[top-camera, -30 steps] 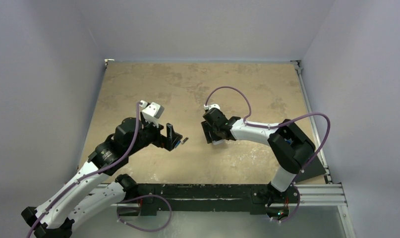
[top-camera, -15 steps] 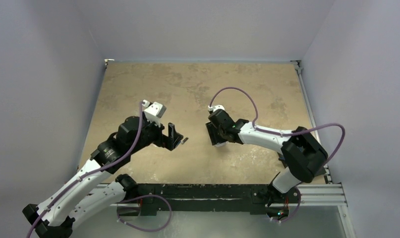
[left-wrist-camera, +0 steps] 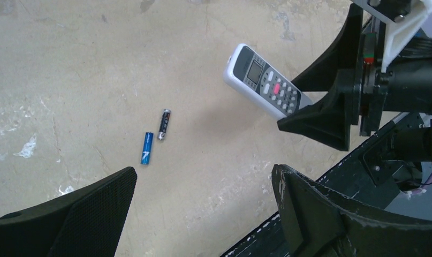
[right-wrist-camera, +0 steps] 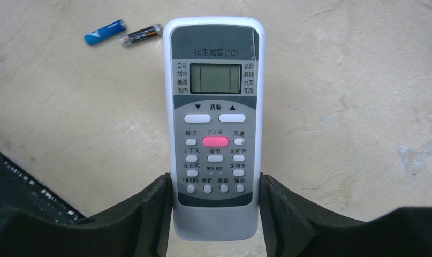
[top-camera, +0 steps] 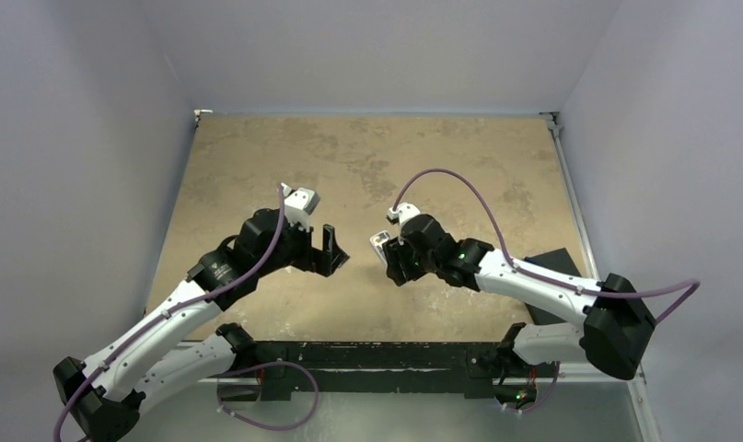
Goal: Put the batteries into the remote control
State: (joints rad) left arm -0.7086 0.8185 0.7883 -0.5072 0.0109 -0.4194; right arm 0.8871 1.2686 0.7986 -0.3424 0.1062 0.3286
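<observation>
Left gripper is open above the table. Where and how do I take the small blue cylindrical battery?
Come straight down with the left gripper, since the small blue cylindrical battery lies flat, and close across its round sides. Favour the end away from the slim dark battery, which lies close by its other end.

The white remote control (right-wrist-camera: 213, 128), face up under the right wrist camera, carries Chinese print. "设定温度(°C)" heads its screen (right-wrist-camera: 215, 78), with 自动, 制冷, 抽湿, 制热 down the screen's left edge and 送风, 高风, 中风, 低风 down its right. Below, "调整" sits between two arrow marks, and "开/关" tops the red button (right-wrist-camera: 215, 141), with 模式 and 风速 to either side. Print on the blue battery (right-wrist-camera: 104, 32) and the dark battery (right-wrist-camera: 141, 35) is too small to read.
</observation>
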